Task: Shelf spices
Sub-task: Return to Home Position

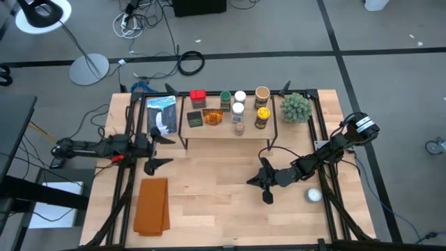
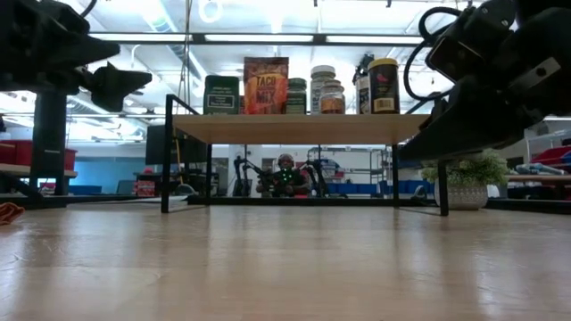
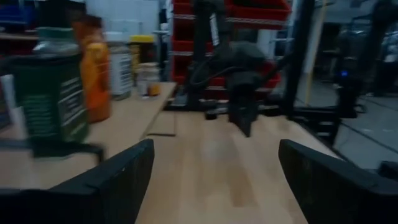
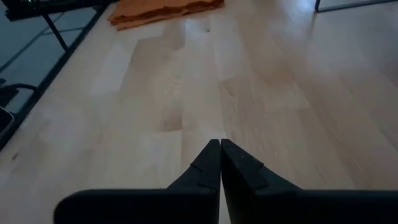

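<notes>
The spices stand together on the shelf (image 1: 223, 133) at the table's far middle: a red tin (image 1: 198, 96), a dark box (image 1: 194, 118), and jars with green (image 1: 225, 97), white (image 1: 240, 96), tan (image 1: 262, 93) and yellow (image 1: 262, 113) lids. In the low view they line the shelf's board (image 2: 294, 129). My left gripper (image 1: 167, 150) hovers open and level just left of the shelf, nothing between its fingers (image 3: 118, 180). My right gripper (image 1: 252, 182) is shut and empty over bare table in front of the shelf, slanting down (image 4: 220, 155).
An orange cloth (image 1: 152, 206) lies flat at the near left. A blue-and-white packet (image 1: 162, 111) lies left of the shelf. A green spiky plant ball (image 1: 295, 107) sits right of the shelf, and a white round object (image 1: 313, 195) lies near my right arm.
</notes>
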